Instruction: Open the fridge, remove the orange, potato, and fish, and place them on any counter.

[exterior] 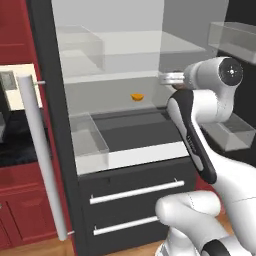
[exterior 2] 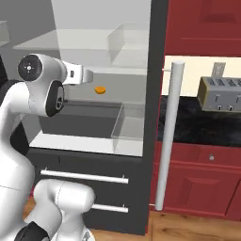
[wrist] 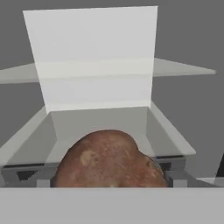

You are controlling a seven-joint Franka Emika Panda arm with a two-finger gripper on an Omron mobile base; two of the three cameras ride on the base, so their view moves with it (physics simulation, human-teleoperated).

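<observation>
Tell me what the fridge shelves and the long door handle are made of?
The shelves look like clear glass or plastic: you see the white wall through them. The door handle looks like matte white painted metal or plastic, a plain smooth rod without shine.

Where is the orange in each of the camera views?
Left base view: the orange lies on the fridge shelf, just above centre.
Right base view: orange left of centre, beside the arm's wrist.
Hand view: I cannot find it.
Shared landmark: the white door handle.
</observation>
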